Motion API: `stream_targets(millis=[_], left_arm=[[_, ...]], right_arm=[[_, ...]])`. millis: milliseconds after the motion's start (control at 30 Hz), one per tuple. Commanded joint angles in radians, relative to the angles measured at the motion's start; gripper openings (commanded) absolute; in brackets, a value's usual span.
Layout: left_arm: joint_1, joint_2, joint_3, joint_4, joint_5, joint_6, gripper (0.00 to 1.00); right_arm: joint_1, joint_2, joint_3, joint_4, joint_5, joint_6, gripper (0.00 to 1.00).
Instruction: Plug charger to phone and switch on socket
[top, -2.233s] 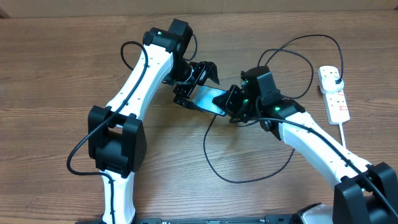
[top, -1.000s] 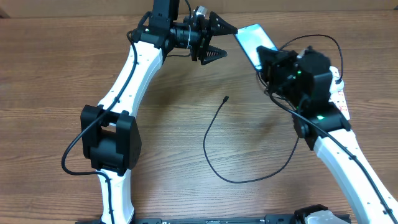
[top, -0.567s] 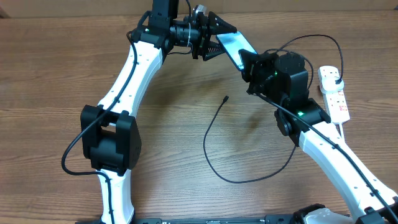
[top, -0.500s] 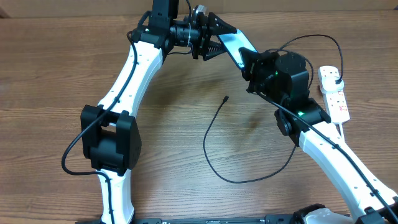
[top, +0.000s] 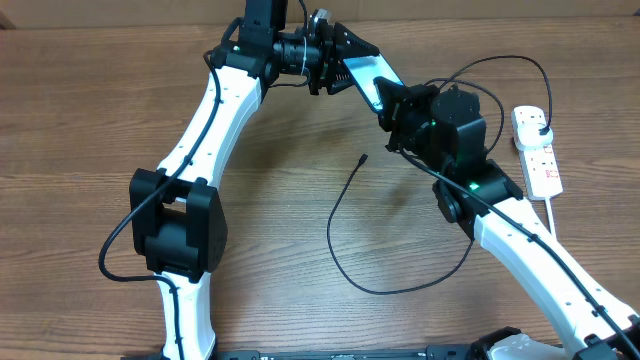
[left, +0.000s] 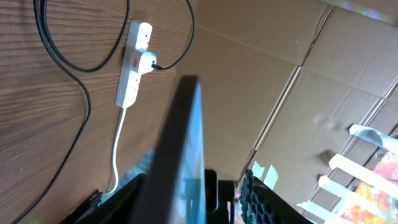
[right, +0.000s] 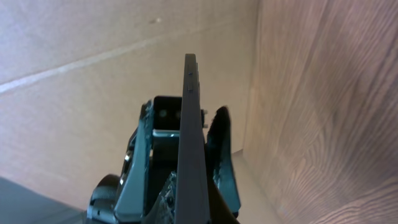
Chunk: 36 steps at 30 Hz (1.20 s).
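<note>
Left arm (top: 215, 115) is reaching toward the far edge of the table (top: 80, 120), with its wrist turning to point right. Left gripper (top: 358, 66) is standing with its fingers (left: 261, 199) about half open, one on each side of the phone's far end. The left wrist view is showing a gap on both sides, so nothing is being clamped.

Phone (top: 370, 82) is hanging tilted above the table between the two grippers, lit face up. Both wrist views are showing it edge-on. Its screen text is too small to read.

Right gripper (top: 392, 100) is pinching the phone's near end. The right arm is stretching up from the lower right.

Charger (top: 330, 225) is lying looped on the wood below the right fingers. Its connector tip (top: 362, 158) is lying free, well apart from the phone.

Socket (top: 538, 152) is lying well to the right of the right fingers, with a white plug (top: 540, 125) sitting in it. Its red markings are unreadable.
</note>
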Motion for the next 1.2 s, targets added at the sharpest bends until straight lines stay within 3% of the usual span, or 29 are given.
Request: stream_targets(millis=[0,800,1100,1167], left_arm=[[-0.002,-0.001,0.019,0.003,-0.003,-0.021,0.48],[-0.002,-0.001,0.019,0.003,-0.007,-0.085,0.05],[-0.002,-0.001,0.019,0.003,-0.007,-0.083,0.04],[-0.002,-0.001,0.019,0.003,-0.007,-0.077,0.04]], right_arm=[[0.017,-0.004,0.021,0.038,0.035,0.000,0.04],[0.017,-0.004,0.021,0.034,0.031,0.000,0.04],[0.017,-0.004,0.021,0.033,0.031,0.000,0.04],[0.016,-0.004,0.021,0.033,0.031,0.000,0.15]])
